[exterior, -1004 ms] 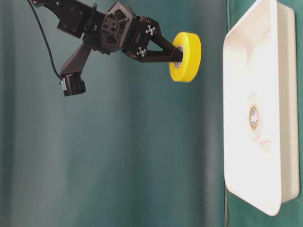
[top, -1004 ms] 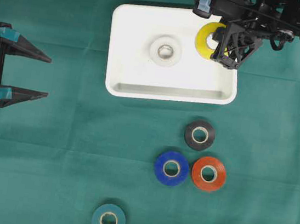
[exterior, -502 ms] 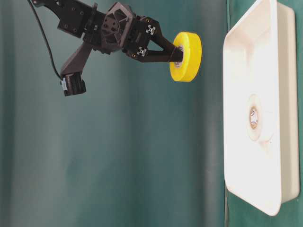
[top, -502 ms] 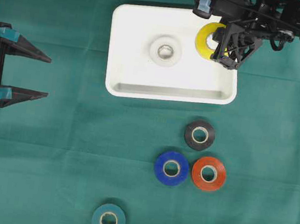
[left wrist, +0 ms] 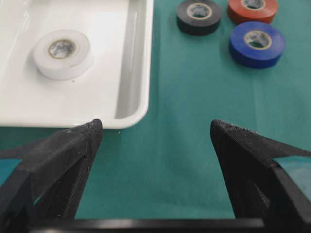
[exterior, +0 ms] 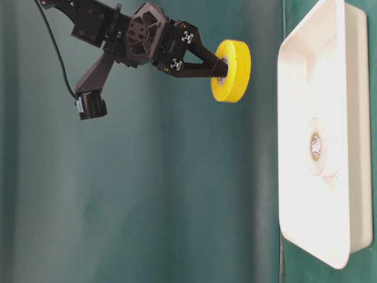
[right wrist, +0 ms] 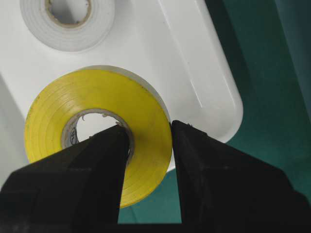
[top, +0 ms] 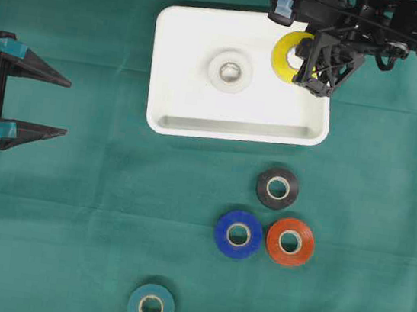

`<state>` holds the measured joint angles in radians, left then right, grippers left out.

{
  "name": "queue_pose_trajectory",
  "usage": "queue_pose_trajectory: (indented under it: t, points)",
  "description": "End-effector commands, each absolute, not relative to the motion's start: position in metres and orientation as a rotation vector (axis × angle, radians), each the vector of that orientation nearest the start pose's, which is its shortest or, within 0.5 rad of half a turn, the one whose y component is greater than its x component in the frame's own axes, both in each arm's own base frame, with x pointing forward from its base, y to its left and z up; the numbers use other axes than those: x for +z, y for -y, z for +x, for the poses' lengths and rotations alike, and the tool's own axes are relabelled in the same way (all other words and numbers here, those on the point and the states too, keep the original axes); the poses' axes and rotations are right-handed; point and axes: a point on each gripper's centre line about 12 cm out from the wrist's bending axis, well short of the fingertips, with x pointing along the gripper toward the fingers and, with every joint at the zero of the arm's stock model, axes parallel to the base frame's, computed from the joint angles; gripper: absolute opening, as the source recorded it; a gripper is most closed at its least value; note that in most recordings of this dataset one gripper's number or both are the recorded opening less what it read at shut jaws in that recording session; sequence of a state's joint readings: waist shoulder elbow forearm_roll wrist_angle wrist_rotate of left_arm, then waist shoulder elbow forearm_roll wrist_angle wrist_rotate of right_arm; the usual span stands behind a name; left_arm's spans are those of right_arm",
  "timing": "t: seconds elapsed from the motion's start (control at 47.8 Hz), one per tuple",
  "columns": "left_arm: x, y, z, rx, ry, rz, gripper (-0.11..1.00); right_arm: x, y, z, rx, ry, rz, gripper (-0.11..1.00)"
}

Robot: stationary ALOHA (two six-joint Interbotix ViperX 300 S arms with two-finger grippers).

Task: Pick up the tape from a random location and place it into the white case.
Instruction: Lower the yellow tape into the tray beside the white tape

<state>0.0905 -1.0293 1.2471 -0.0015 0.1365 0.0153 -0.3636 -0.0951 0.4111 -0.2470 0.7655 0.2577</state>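
The yellow tape roll (top: 287, 55) hangs in the air above the right end of the white case (top: 176, 113), well clear of its floor in the table-level view. The right claw (right wrist: 148, 138) is clamped on the roll's wall, one finger through the cardboard core and the other against the outer face. A white tape roll (top: 230, 70) lies flat near the middle of the case. On the green surface (top: 72, 200) in front of the case sit a black roll (top: 276, 187), a blue roll (top: 238, 234) and an orange roll (top: 289, 242) close together, with a teal roll (top: 150, 308) well apart. The left claw (top: 50, 104) rests at the left edge, spread wide and holding nothing.
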Motion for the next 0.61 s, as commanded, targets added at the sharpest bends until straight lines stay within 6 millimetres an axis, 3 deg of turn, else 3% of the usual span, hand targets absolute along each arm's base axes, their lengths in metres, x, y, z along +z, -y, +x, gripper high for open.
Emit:
queue_pose_trajectory:
  t: [0.0,0.376,0.586]
  points:
    - [0.23,-0.017,0.179,0.09,-0.348,-0.006,0.94,0.25,0.15,0.34,-0.524,-1.011,0.169,0.31]
    - [0.23,-0.017,0.179,0.09,-0.349,-0.004,0.94,0.248,0.15,0.341,-0.518,-0.997,0.168,0.31]
    - [0.229,-0.017,0.179,0.09,-0.35,-0.006,0.94,0.224,0.149,0.342,-0.516,-1.005,0.191,0.31]
